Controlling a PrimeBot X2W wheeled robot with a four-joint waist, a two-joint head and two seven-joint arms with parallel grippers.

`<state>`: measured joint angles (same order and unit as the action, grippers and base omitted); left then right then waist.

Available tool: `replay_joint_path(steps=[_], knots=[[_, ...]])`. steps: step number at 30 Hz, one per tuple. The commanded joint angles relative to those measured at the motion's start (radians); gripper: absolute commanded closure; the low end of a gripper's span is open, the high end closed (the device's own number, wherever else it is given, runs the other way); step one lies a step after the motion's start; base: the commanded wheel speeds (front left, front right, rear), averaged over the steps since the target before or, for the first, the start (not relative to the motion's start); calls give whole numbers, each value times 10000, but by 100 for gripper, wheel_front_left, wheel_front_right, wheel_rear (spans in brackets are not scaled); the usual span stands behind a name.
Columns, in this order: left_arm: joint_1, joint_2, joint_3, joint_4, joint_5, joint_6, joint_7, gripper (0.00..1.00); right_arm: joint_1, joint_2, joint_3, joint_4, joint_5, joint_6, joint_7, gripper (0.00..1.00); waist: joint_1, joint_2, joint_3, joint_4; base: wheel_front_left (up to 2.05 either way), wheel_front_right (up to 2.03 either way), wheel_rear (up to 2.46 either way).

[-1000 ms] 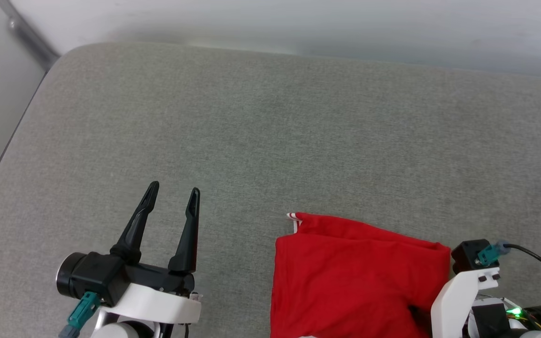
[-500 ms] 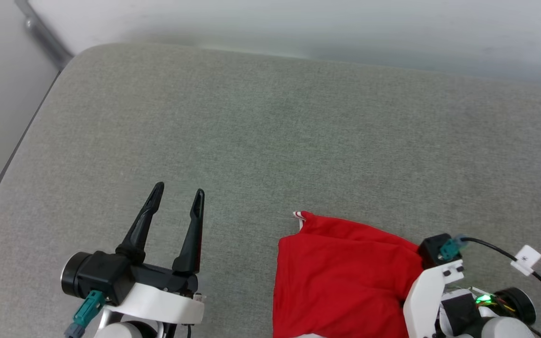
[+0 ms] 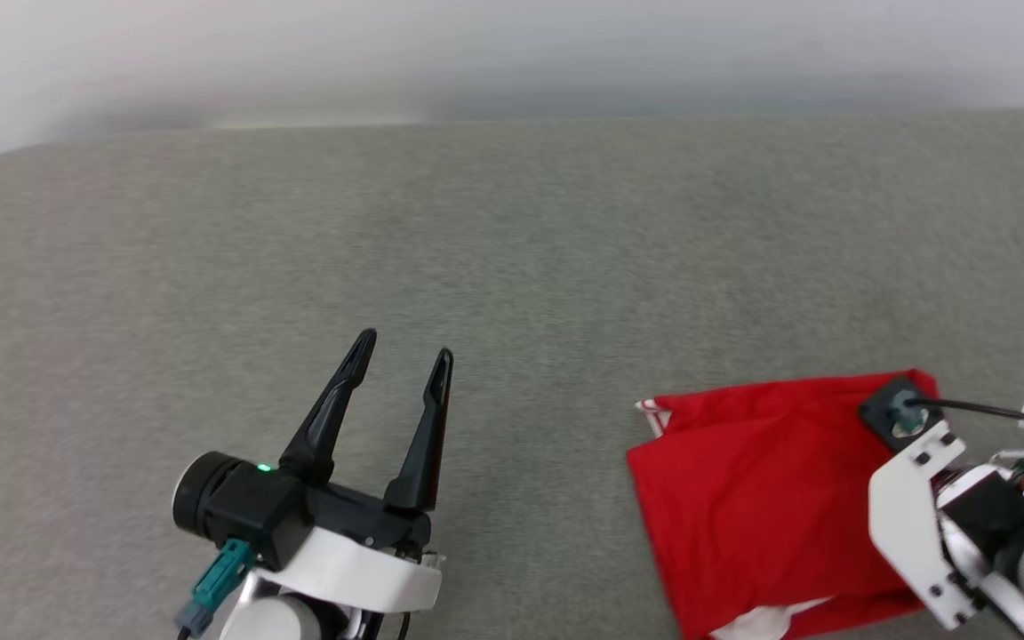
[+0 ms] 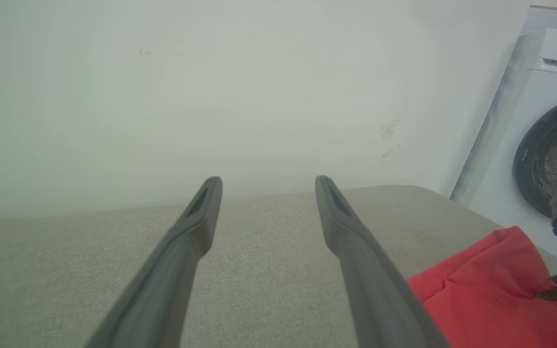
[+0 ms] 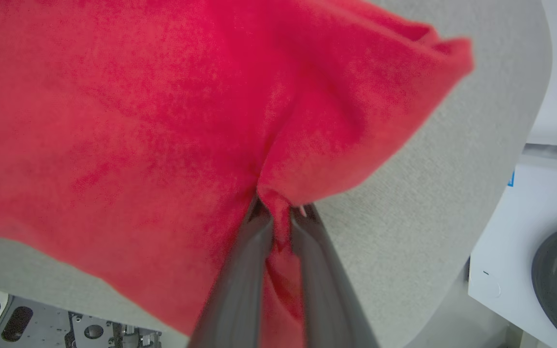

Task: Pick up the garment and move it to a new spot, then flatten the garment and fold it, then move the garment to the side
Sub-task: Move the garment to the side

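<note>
The garment [image 3: 743,498] is a red folded bundle at the lower right of the grey padded surface [image 3: 512,249]. Striped trim [image 3: 651,411] pokes out at its far left corner, and a bit of white [image 3: 765,620] shows at its near edge. In the right wrist view, my right gripper [image 5: 281,212] is shut on a pinched ridge of the garment [image 5: 138,121] near its right edge. My right wrist [image 3: 912,507] covers those fingers in the head view. My left gripper [image 3: 405,347] is open and empty, well left of the garment [image 4: 481,295].
A white washing machine [image 4: 549,145] with a dark round door stands just past the right end of the surface; it is also in the right wrist view [image 5: 525,241]. A pale wall runs behind. The surface's rounded right edge [image 5: 510,145] lies close to the garment.
The head camera has swung right. My right gripper moved in over the garment's right edge and shut on it, bunching the fabric and turning the bundle. The left gripper stays open.
</note>
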<state>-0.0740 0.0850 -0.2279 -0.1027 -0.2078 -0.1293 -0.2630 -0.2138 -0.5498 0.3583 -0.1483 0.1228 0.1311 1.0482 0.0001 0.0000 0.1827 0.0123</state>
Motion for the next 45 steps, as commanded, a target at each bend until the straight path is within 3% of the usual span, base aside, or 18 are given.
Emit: replay_joint_path(steps=[1,5,10,23,31,40,41,42,45], knots=[[-220,55,-82,-62,46,-18,-22,0,-346,-365,35,-171,86,-7,50,100,-1,0,599,-873,0,0,0],[-716,276,-189,-254,140,-16,-22,0,-1068,-1321,-50,-237,169,-7,-400,100,-1,0,1348,-1712,0,0,0],[-1420,782,-389,-587,279,-16,-21,0,-1864,-1893,-573,352,-108,-9,-1309,100,-1,0,2418,-2409,0,0,0],[-2842,1813,-608,-1751,483,-16,-21,0,-2517,-2761,-2713,2825,-1075,-10,-3566,100,-1,0,4404,-2598,0,0,0],[-3275,2098,-527,-2220,559,-16,-21,0,-2662,-2438,-4127,4191,-1825,-10,-4896,100,-1,0,5040,-2384,0,0,0],[-3286,2125,-493,-2224,596,-17,-21,0,-2968,-1882,-4885,4708,-2518,-12,-5226,100,-1,0,5072,-2297,0,0,0],[-3264,2098,-489,-2194,577,-17,-21,0,-2953,-1852,-4870,4624,-2613,-12,-5269,70,-1,0,5014,-2282,0,0,0],[-3246,2063,-477,-2172,562,-18,-21,0,-2968,-1806,-4944,4597,-2658,-12,-5187,0,-1,0,4945,-2268,0,0,0],[-3125,1935,-387,-2072,493,-18,-21,0,-2928,-1698,-4958,4288,-2756,-10,-4994,0,-1,0,4599,-2226,0,0,0]])
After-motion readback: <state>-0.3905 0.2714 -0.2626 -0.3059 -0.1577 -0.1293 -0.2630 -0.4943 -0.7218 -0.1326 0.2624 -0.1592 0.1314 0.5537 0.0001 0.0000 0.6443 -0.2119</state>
